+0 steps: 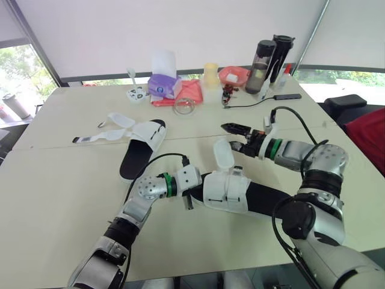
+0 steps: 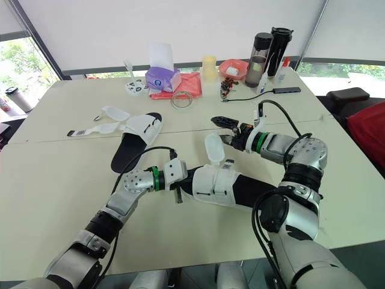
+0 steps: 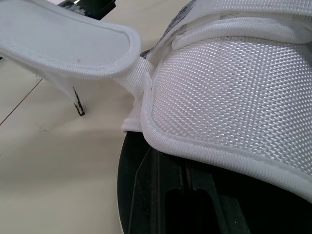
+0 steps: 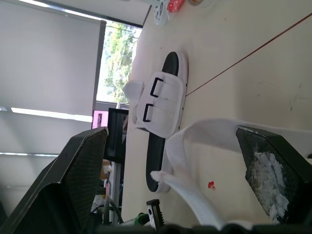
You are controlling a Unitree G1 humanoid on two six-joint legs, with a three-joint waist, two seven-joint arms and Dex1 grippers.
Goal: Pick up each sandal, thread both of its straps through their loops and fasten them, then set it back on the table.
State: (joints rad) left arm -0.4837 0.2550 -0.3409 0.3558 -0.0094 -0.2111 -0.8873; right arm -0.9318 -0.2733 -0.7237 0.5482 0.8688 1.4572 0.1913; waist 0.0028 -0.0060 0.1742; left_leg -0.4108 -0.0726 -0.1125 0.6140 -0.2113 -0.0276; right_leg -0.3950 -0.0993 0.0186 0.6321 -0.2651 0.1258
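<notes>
I see the near sandal [image 1: 240, 192] lying mid-table [image 1: 60, 198] with one white strap [image 1: 224, 154] standing up loose. My left gripper [image 1: 191, 194] is pressed against its 9 o'clock end, and I cannot tell whether it grips. My right gripper [image 1: 236, 137] hovers at the sandal's 12 o'clock, jaws spread wide just above that strap, while the second sandal [image 1: 141, 150] lies at 10 o'clock, straps undone and splayed.
</notes>
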